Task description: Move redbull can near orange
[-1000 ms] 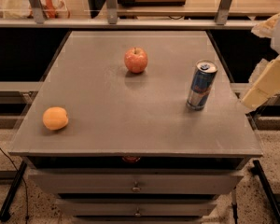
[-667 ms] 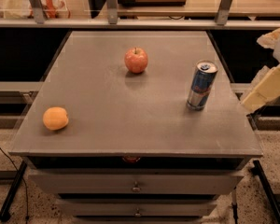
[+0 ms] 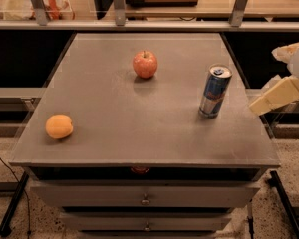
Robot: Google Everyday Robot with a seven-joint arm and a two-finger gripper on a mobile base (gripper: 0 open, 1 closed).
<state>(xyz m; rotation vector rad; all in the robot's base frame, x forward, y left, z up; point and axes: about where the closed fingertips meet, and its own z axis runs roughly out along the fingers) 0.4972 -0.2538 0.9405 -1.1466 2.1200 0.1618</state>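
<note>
The redbull can point(image 3: 215, 90), slim and blue-and-silver, stands upright near the right edge of the grey table point(image 3: 114, 118). The orange point(image 3: 59, 126) lies near the table's front left corner, far from the can. My gripper point(image 3: 276, 95) shows as a pale cream finger at the right edge of the view, off the table's right side and a little right of the can, touching nothing.
A red apple point(image 3: 145, 64) with a stem sits at the table's middle back. Drawers point(image 3: 144, 199) run under the front edge. A shelf rail point(image 3: 139, 25) with posts lies behind the table.
The gripper has shifted slightly at the right edge. The can, orange and apple have not moved.
</note>
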